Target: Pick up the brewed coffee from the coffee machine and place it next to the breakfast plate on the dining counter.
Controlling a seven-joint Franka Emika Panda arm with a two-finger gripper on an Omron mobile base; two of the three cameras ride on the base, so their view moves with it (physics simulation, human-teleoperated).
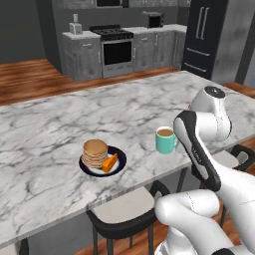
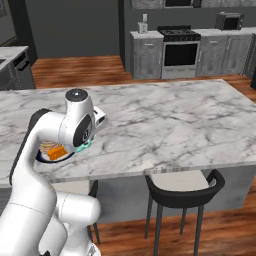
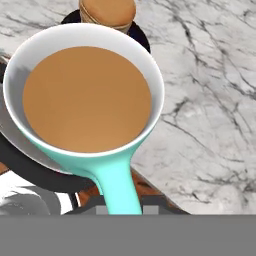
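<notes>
**While the mug hangs near the counter edge, a spill or a tip is our main worry**

Because the dining counter [image 1: 60, 164] is long and mostly bare, we have plenty of marble to land on, but we are working close to its near edge, above the black stool [image 1: 124, 209]. A set-down short of the edge line would send the cup to the floor.

Our arm [image 1: 199, 149] reaches in from the stool side, and its wrist blocks much of the mug from the right base camera, so we judge position mainly from the left base camera and the hand camera.

The breakfast plate [image 1: 118, 167] with its pancakes [image 1: 94, 153] and orange wedge [image 1: 110, 162] sits near the mug on its left, apart from it. Sliding that way could knock the plate.

The brewed coffee [image 1: 165, 140] appears at or just above the marble; we cannot tell whether its base touches. The coffee fills it almost to the rim [image 3: 85, 95], so any tilt or a hard landing would slop it over.

At the gripper [image 3: 120, 210] the handle [image 3: 116, 185] runs down between the fingers, and we read the jaws as clenched on it, though the tips themselves are barely visible. Letting go before the base is flat would tip the cup.
</notes>
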